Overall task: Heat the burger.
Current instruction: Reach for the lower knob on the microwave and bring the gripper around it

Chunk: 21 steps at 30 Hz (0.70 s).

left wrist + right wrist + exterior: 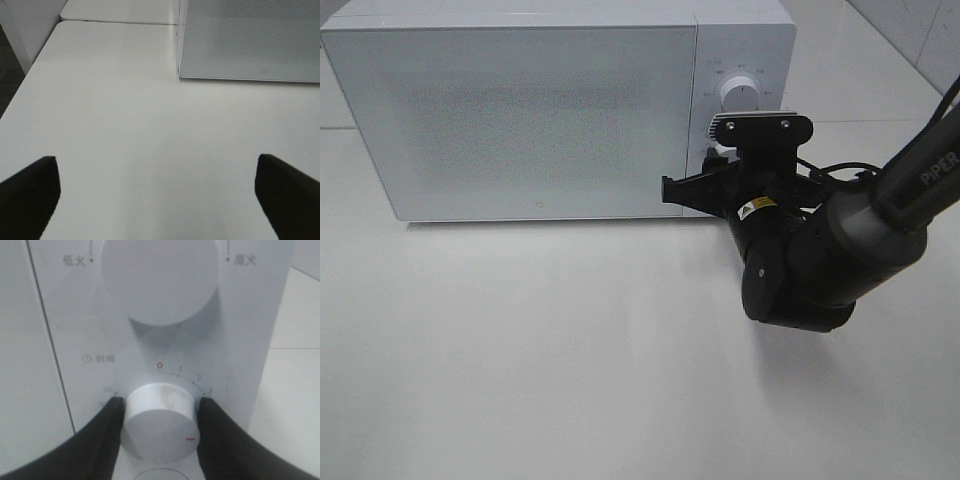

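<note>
White microwave (540, 110) at the far side of the table (520, 380), door (520, 120) shut. The right pincer (160, 412) reaches the control panel at the microwave's right end and grips the lower, timer dial (160, 427), one black finger (107, 435) pressed on each side, below the upper knob (160, 280). The left pincer (157, 190) hangs spread wide over bare table, near and to the left of the microwave, holding nothing. The burger shows in no view; its place relative to either pincer cannot be told.
</note>
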### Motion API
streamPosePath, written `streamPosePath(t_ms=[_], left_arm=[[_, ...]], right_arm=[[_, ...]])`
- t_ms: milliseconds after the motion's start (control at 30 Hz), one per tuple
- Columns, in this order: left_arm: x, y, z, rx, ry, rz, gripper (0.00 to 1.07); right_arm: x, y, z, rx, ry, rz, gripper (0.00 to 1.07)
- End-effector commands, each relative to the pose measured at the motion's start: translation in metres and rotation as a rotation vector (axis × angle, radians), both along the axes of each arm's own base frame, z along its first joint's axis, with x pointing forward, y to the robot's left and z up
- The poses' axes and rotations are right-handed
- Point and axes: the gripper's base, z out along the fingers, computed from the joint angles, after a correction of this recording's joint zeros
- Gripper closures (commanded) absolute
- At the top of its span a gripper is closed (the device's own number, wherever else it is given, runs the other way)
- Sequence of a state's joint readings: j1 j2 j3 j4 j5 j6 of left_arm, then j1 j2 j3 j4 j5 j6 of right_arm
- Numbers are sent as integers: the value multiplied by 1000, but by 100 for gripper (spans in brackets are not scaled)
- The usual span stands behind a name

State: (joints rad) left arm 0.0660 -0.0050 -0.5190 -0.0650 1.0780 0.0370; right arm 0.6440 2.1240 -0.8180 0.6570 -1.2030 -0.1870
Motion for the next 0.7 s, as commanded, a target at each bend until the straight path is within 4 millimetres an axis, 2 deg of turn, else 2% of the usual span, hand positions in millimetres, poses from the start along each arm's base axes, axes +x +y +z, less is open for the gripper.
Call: streamPosePath(t_ms=[33, 167, 200, 233, 267, 300, 367, 433, 467, 500, 533, 567, 600, 667, 700], left_arm=[[0, 0, 0, -4, -13, -1, 9], [0, 0, 0, -4, -13, -1, 9], [0, 0, 0, -4, -13, -1, 9], [0, 0, 0, -4, -13, -1, 9], [0, 0, 0, -4, -13, -1, 9], [0, 0, 0, -4, -13, -1, 9], [0, 0, 0, -4, -13, -1, 9], [0, 0, 0, -4, -13, -1, 9], [0, 0, 0, -4, -13, -1, 9], [0, 0, 0, -4, -13, -1, 9], [0, 0, 0, -4, -13, -1, 9], [0, 0, 0, -4, -13, -1, 9], [0, 0, 0, -4, -13, -1, 9], [0, 0, 0, -4, -13, -1, 9], [0, 0, 0, -4, -13, -1, 9]], right_arm=[[3, 2, 12, 90, -107, 9, 107], [3, 3, 13, 286, -100, -3, 107], [3, 3, 13, 286, -100, -3, 107], [3, 5, 13, 375, -94, 8, 107], [3, 5, 13, 375, -94, 8, 107], [2, 8, 14, 478, -89, 29, 107], [2, 10, 15, 531, -85, 39, 107], [2, 12, 16, 688, -74, 50, 107], [2, 12, 16, 688, -74, 50, 107], [2, 13, 17, 812, -62, 50, 107], [2, 13, 17, 812, -62, 50, 107], [2, 13, 19, 939, -56, 44, 107], [2, 13, 19, 939, -56, 44, 107], [1, 13, 21, 1093, -58, 43, 107], [1, 13, 21, 1093, -58, 43, 107]])
